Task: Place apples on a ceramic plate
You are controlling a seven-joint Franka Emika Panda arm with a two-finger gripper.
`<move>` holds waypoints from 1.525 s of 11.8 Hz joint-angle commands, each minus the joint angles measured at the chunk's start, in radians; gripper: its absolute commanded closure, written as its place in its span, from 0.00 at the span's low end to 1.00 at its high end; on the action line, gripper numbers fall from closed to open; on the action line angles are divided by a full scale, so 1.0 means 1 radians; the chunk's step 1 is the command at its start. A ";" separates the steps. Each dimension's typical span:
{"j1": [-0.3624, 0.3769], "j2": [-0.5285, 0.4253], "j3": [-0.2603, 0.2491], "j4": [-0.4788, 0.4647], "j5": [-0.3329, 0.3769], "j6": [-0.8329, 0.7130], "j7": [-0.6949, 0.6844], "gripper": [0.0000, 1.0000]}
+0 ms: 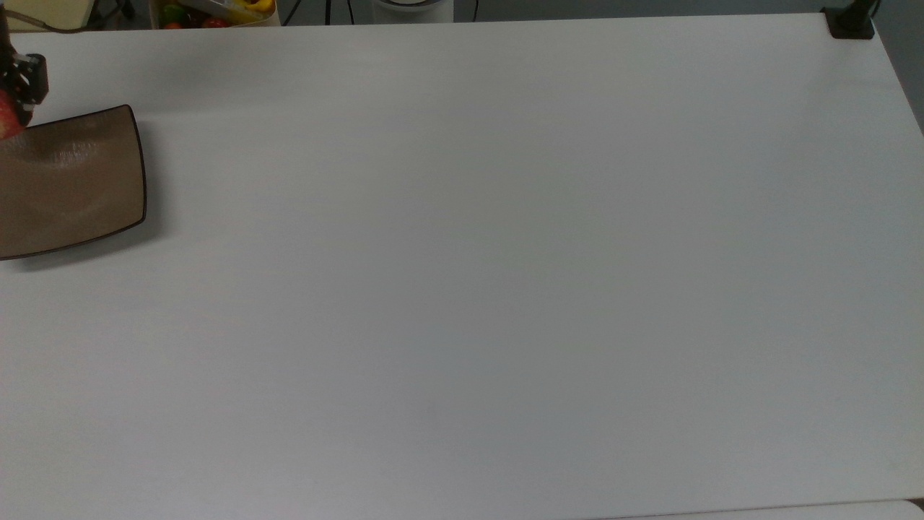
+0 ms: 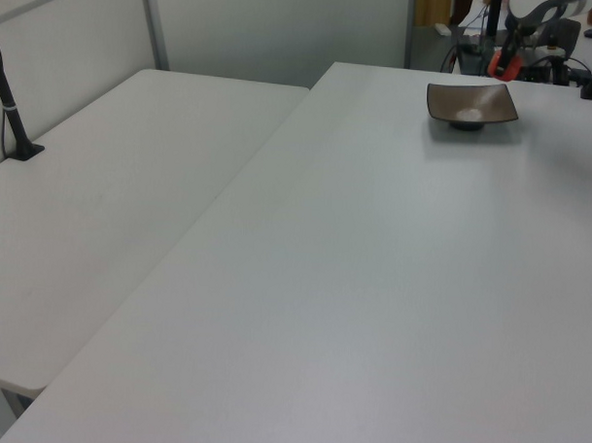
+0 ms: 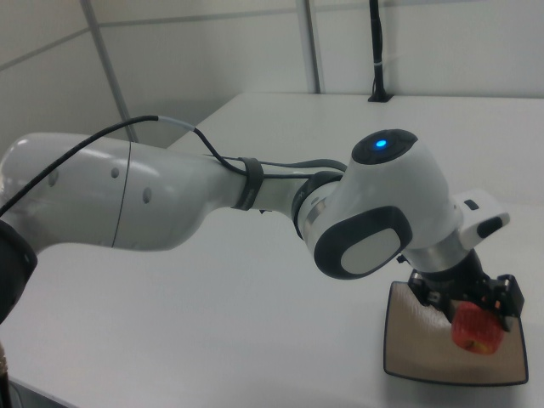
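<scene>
The gripper [image 3: 474, 313] grasping the apple [image 3: 476, 331] hangs above the plate [image 3: 425, 348] at the right view's lower right, the tabletop [image 1: 505, 289] wide beyond.

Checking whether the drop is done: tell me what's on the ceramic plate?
Nothing rests on the ceramic plate. The tool holds the apple above it; the arm hides part of the plate in the right view.

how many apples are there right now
1: the apple is held in the gripper above the ceramic plate. More may sit among the produce in the bin behind the table.
</scene>
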 commanded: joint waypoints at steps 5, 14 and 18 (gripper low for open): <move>0.029 0.043 0.035 0.037 0.011 -0.031 0.057 0.00; 0.115 -0.161 0.106 0.023 0.001 -0.488 0.484 0.00; 0.263 -0.298 0.109 -0.038 -0.002 -0.586 0.539 0.00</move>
